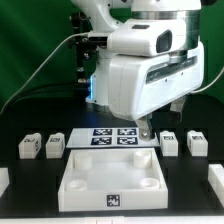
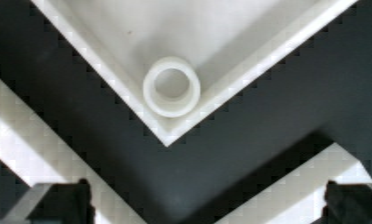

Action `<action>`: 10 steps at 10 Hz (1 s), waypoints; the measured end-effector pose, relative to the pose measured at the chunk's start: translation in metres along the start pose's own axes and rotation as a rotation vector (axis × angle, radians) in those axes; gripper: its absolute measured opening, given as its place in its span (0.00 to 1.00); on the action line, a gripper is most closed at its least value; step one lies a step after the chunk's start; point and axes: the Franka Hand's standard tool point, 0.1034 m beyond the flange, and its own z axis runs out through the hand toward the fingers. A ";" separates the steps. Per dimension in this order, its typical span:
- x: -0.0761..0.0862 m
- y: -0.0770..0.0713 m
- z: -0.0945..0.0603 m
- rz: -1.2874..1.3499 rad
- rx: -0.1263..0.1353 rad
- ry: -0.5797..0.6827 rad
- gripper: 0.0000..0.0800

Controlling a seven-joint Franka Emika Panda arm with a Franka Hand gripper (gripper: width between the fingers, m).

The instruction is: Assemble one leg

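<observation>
In the exterior view we see the big white robot arm [image 1: 140,70] bent down over the black tabletop [image 1: 30,205]. Below its body both fingers of the jaws show, so from this side we can tell they stand wide apart. The thin flat white marker board [image 1: 112,135] lies just beside the jaws toward the exterior view's left. The large white square panel with round corner sockets [image 1: 110,172] sits nearer the camera than the jaws. None of the four small white plastic tagged legs is held. One leg [image 1: 169,143] stands near the jaws on the exterior view's right, with a second leg [image 1: 196,143] beyond it. A third leg [image 1: 54,144] and a fourth leg [image 1: 28,146] stand well apart from the jaws, past the marker board. In the wrist view the two dark fingertips [image 2: 58,205] stand wide apart with nothing between them. A corner of the panel [image 2: 183,30] with its round white socket [image 2: 172,85] lies beneath the jaws.
</observation>
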 end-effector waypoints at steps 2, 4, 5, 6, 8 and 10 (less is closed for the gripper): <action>0.000 0.000 0.000 0.000 0.000 0.000 0.81; 0.000 0.000 0.000 0.000 0.001 0.000 0.81; 0.000 0.000 0.000 -0.006 0.001 -0.001 0.81; 0.000 0.000 0.001 -0.042 0.001 -0.001 0.81; -0.022 -0.016 0.007 -0.205 -0.006 0.002 0.81; -0.066 -0.035 0.018 -0.493 0.009 -0.009 0.81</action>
